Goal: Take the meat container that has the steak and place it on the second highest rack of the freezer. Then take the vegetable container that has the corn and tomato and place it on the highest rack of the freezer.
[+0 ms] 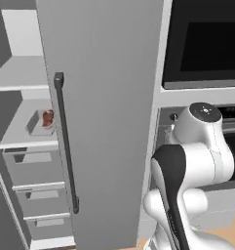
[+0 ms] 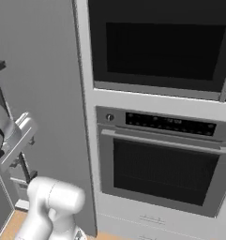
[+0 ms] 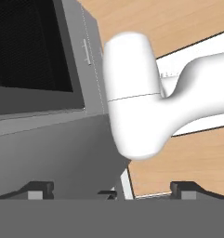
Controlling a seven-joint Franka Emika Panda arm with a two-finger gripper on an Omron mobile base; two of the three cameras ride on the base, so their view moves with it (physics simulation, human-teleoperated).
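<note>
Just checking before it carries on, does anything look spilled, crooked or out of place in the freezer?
Nothing stands out. The meat container sits flat on a freezer rack behind the open door, nothing spilled; the drawers below look shut.

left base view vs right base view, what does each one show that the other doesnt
Left base view alone: the open freezer's shelves, with a container of meat on one, and drawers below. Right base view alone: the whole lower oven with its control panel, and the window of the oven above. Both share the grey fridge door with its dark handle, and the robot's white arm.
</note>
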